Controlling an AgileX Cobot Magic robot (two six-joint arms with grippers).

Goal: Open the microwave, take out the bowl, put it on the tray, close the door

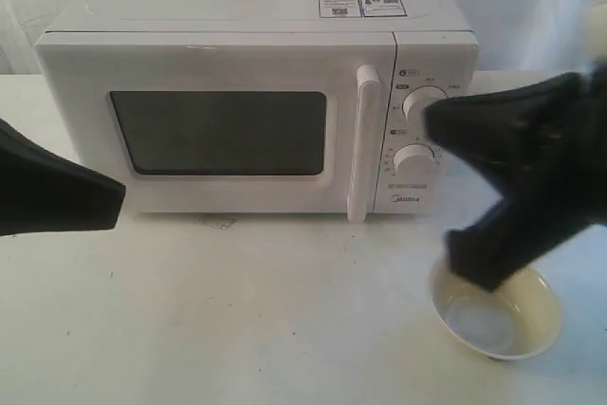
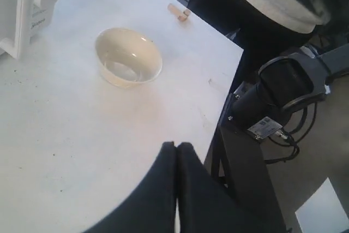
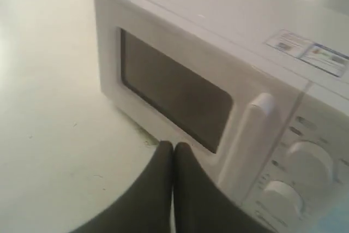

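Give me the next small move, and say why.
Probably just draw the right gripper up and away from the microwave. The door is shut, the bowl sits on the table outside the microwave, and the left gripper is shut and empty too. No tray shows.

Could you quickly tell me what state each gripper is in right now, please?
Left gripper: closed, holding nothing.
Right gripper: closed, holding nothing.
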